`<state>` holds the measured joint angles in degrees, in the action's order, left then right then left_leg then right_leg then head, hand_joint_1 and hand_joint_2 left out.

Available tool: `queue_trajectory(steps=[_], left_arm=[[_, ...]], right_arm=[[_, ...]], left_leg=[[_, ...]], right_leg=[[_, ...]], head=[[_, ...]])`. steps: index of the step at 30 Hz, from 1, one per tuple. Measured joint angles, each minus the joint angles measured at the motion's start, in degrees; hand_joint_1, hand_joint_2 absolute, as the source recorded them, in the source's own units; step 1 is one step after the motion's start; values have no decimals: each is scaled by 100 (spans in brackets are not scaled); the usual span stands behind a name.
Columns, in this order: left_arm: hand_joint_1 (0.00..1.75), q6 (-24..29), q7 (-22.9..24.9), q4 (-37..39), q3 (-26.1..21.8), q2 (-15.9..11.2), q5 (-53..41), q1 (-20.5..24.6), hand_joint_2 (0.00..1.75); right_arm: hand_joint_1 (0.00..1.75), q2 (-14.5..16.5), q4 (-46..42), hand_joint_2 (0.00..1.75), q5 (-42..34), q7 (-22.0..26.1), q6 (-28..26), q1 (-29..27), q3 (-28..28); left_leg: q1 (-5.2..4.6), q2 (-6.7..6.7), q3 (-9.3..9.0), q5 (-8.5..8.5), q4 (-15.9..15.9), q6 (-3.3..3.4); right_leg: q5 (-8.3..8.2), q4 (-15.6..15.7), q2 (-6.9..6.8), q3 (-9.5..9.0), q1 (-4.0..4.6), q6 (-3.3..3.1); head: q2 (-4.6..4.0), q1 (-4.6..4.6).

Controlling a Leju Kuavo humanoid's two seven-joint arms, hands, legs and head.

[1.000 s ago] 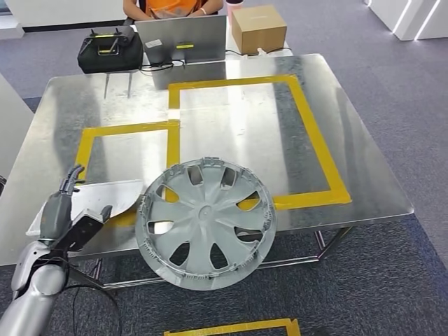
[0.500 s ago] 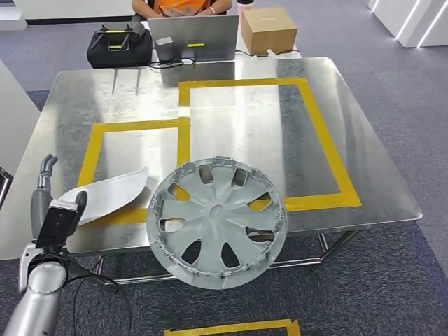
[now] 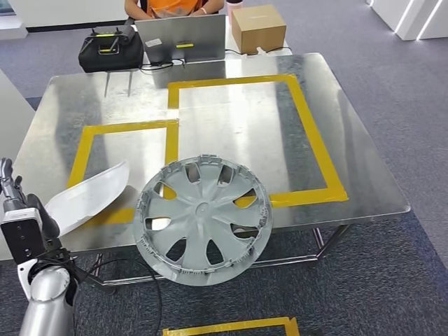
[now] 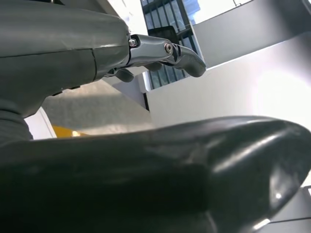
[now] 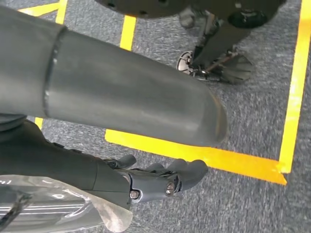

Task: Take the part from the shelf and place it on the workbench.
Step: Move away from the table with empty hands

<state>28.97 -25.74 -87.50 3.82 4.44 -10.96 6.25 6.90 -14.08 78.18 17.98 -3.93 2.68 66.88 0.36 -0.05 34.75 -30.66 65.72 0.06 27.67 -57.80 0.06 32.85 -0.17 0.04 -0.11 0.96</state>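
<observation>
The hubcap point(image 3: 202, 218) overhangs the near edge of the workbench point(image 3: 365, 175), tilted. The left hand point(image 3: 18, 206), fingers apart and empty, sits well left of it; the right hand point(image 5: 121, 145) hangs toward the floor, holding nothing.

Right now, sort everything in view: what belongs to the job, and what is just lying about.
Job: wheel cover, white panel, workbench.
Lying about: laptop, black case, cardboard box, person behind the laptop.
</observation>
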Motion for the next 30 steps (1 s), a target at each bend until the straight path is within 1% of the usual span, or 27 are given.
queue_trajectory(steps=[1, 2, 3, 5, 6, 7, 8, 10, 11, 12, 13, 14, 15, 16, 17, 18, 19, 21, 22, 23, 24, 25, 26, 27, 28, 29, 30], left_arm=[[0, 19, -12, -32, 27, 18, -14, 0, 0], [0, 36, -21, -61, 59, 37, -27, -1, 0], [0, 50, -26, -84, 89, 54, -38, -6, 0], [0, 73, -32, -120, 144, 90, -44, -24, 0], [0, 82, -33, -137, 167, 103, -45, -29, 0], [0, 88, -35, -154, 198, 116, -46, -31, 0], [0, 91, -38, -167, 231, 128, -46, -34, 0], [0, 96, -43, -182, 290, 148, -47, -55, 0], [0, 98, -44, -183, 307, 155, -48, -72, 0], [0, 101, -45, -183, 322, 157, -50, -87, 0], [0, 105, -47, -183, 335, 159, -54, -97, 0], [0, 108, -48, -183, 348, 160, -57, -104, 0], [0, 112, -48, -184, 362, 161, -61, -107, 0], [0, 115, -49, -185, 373, 161, -63, -108, 0], [0, 118, -49, -187, 383, 163, -64, -106, 0], [0, 122, -50, -189, 395, 165, -69, -105, 0], [0, 126, -52, -190, 409, 166, -77, -105, 0], [0, 139, -55, -190, 434, 167, -105, -107, 0], [0, 149, -56, -190, 441, 167, -125, -108, 0], [0, 164, -56, -190, 446, 166, -145, -108, 0], [0, 181, -55, -190, 450, 166, -162, -110, 0], [0, 198, -55, -190, 456, 166, -180, -112, 0], [0, 216, -53, -190, 463, 166, -195, -118, 0], [0, 231, -51, -190, 469, 166, -208, -123, 0], [0, 245, -49, -190, 477, 166, -219, -127, 0], [0, 257, -48, -190, 484, 166, -226, -129, 0], [0, 263, -47, -190, 491, 166, -228, -127, 0]], right_arm=[[0, 12, 1, 0, -1, 0, -4, 4, 0], [0, 20, 2, 0, -2, 0, -9, 9, 1], [0, 26, 3, 0, -2, -1, -13, 12, 1], [0, 27, 3, 0, -2, -16, -16, 14, 2], [0, 27, 3, 0, -2, -28, -18, 12, 2], [0, 27, 3, 0, -2, -43, -19, 10, 2], [0, 27, 3, 0, -1, -55, -20, 9, 3], [0, 30, 4, 0, 2, -72, -20, 7, 3], [0, 31, 6, 0, 2, -78, -19, 6, 3], [0, 33, 8, 0, 3, -82, -19, 3, 3], [0, 34, 9, 0, 2, -86, -19, 1, 3], [0, 34, 9, 0, 2, -89, -20, 0, 4], [0, 34, 9, 0, 2, -90, -20, 3, 4], [0, 34, 9, 0, 3, -91, -20, 11, 4], [0, 34, 9, 0, 3, -91, -20, 18, 4], [0, 35, 9, 0, 4, -91, -20, 24, 4], [0, 36, 9, 0, 5, -92, -20, 25, 4], [0, 44, 12, 0, 6, -94, -20, 20, 4], [0, 50, 13, 0, 8, -94, -21, 21, 4], [0, 55, 14, 0, 9, -96, -25, 21, 5], [0, 58, 14, 0, 10, -97, -30, 23, 5], [0, 58, 14, 0, 11, -98, -35, 23, 7], [0, 58, 14, 0, 11, -99, -39, 21, 10], [0, 58, 14, 0, 12, -100, -42, 21, 16], [0, 58, 14, 0, 13, -102, -43, 22, 23], [0, 58, 14, 0, 14, -107, -44, 22, 30], [0, 60, 15, 0, 14, -111, -44, 21, 36]], left_leg=[[-13, -1, -187, 123, -367, 36], [-28, -1, -301, 183, -606, 62], [-43, -3, -342, 191, -714, 80], [-49, 0, -327, 227, -757, 112], [-38, 7, -322, 264, -788, 139], [-23, 15, -309, 305, -820, 173], [-6, 24, -286, 347, -847, 200], [-4, 32, -210, 407, -848, 228], [-6, 35, -168, 435, -845, 226], [-6, 37, -130, 463, -841, 222], [-5, 38, -97, 488, -837, 214], [-1, 37, -69, 510, -831, 202], [3, 37, -48, 529, -821, 185], [-2, 35, -25, 547, -808, 162], [-8, 34, -7, 568, -797, 132], [-15, 34, 10, 592, -784, 98], [-21, 33, 24, 619, -781, 60], [-15, 27, 54, 638, -764, -14], [-11, 23, 99, 541, -682, -48], [-6, 20, 175, 352, -487, -77], [3, 18, 280, 94, -177, -102], [8, 19, 395, -174, 212, -123], [13, 19, 483, -374, 581, -137], [15, 19, 507, -467, 816, -140], [14, 19, 438, -451, 848, -133], [11, 19, 267, -344, 658, -113], [4, 17, 3, -183, 267, -77]], right_leg=[[-7, -7, 1, 7, 15, 12], [-20, -12, -1, 20, 20, 35], [-35, -15, -4, 37, 21, 61], [-69, -4, -8, 57, 15, 126], [-32, -24, -6, 82, 11, 155], [76, -127, -4, 134, 8, 184], [258, -352, -1, 231, 3, 212], [710, -1072, 1, 505, -20, 266], [853, -1394, 0, 609, -31, 288], [889, -1548, -1, 629, -41, 305], [819, -1484, -3, 542, -49, 316], [667, -1199, -4, 341, -56, 321], [506, -758, -7, 61, -64, 322], [393, -337, -6, -215, -63, 317], [320, -36, 1, -397, -59, 301], [303, 129, 9, -482, -52, 282], [298, 148, 18, -484, -42, 256], [245, 157, 14, -407, -52, 165], [203, 164, 5, -378, -60, 110], [153, 176, -5, -335, -69, 58], [109, 176, -14, -301, -69, 24], [67, 172, -17, -241, -62, 5], [28, 165, -20, -185, -53, -3], [-7, 153, -22, -129, -43, -6], [-38, 140, -22, -76, -34, -5], [-64, 125, -20, -30, -25, -2], [-86, 111, -18, 5, -15, 3]], head=[[0, 2], [1, 4], [1, 6], [0, 6], [0, 8], [0, 13], [0, 20], [0, 31], [0, 31], [0, 29], [0, 31], [0, 31], [0, 32], [0, 34], [0, 29], [0, 27], [0, 23], [0, 22], [0, 14], [0, 6], [0, -2], [0, -9], [0, -10], [1, -9], [1, -10], [1, -10], [1, -11]])
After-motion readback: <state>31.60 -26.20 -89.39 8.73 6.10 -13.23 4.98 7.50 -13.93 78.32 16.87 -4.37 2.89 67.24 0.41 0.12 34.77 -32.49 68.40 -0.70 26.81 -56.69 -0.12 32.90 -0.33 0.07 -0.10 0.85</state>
